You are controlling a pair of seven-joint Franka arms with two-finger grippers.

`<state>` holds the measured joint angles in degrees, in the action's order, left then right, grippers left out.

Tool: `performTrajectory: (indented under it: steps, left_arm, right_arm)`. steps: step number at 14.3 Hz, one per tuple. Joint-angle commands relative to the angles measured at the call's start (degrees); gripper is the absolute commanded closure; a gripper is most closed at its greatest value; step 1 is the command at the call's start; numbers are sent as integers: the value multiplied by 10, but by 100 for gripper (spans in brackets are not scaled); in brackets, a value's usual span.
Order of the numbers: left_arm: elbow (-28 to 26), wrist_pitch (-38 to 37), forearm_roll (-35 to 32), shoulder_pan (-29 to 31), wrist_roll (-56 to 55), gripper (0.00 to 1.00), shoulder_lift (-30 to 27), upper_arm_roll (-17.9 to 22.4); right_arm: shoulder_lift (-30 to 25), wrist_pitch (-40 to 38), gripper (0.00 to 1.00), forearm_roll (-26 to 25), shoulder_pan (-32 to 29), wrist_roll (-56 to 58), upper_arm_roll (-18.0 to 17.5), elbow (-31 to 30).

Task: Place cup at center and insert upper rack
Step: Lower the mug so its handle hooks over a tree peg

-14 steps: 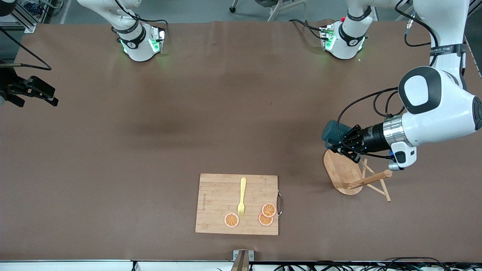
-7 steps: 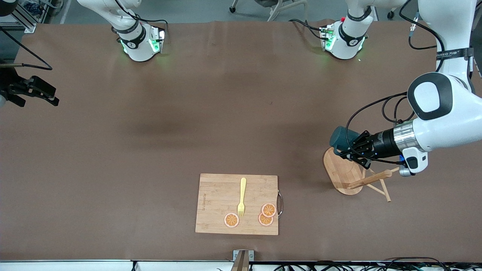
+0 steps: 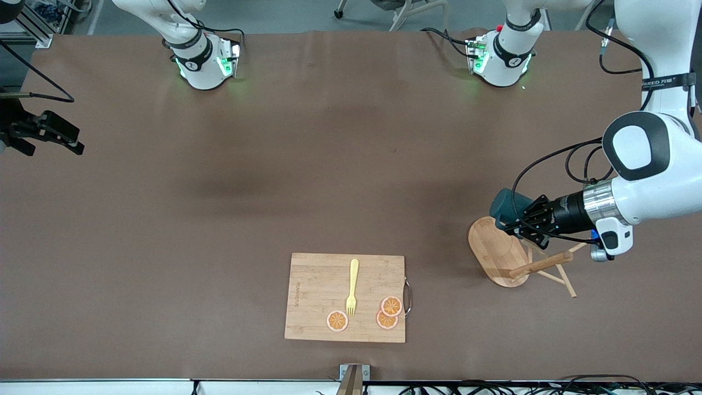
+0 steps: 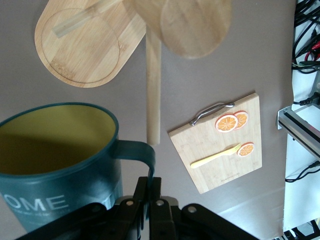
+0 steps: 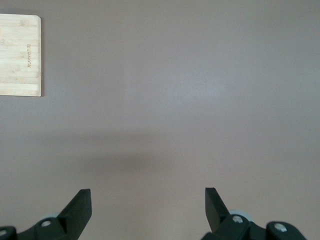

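Rack [image 3: 502, 258] and cup are the task's things, and the upper rack stands upright on the brown worktop [image 3: 219, 219], toward the left arm's end from the cutting board [image 3: 321, 296]. Over the rack's base, the left gripper [image 3: 520, 218] carries the cup [image 3: 505, 204], fingers apparently pinched on its handle. The right gripper [image 5: 148, 206] waits with fingers spread wide, holding nothing.

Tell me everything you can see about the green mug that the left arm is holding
The cup is a dark teal-green mug with a yellow-ochre inside, empty, with pale lettering on its wall and a small side handle. The left gripper is shut on that handle and holds the cup in the air, over the table just beside the oval base of the upper rack, which stands upright. Nothing else touches the cup.
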<state>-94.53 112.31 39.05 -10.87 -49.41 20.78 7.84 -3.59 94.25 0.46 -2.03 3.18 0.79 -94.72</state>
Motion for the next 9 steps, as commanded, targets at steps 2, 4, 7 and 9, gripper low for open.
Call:
performTrajectory:
  steps: [2,4,7,9]
  left_arm:
    - [13,-1,11,1,5,99,7,-4]
    - [13,-1,15,-6,-2,99,3,-5]
    - [20,-1,17,-9,-25,99,-1,-20]
    - [32,-1,20,-10,-26,99,1,-21]
  right_arm:
    - [-3,-4,0,1,-3,-5,0,-3]
    - [-3,-2,0,1,-4,-5,0,-3]
    - [-2,-3,0,1,-3,-6,0,-3]
    - [-2,-3,0,1,-6,-6,1,-3]
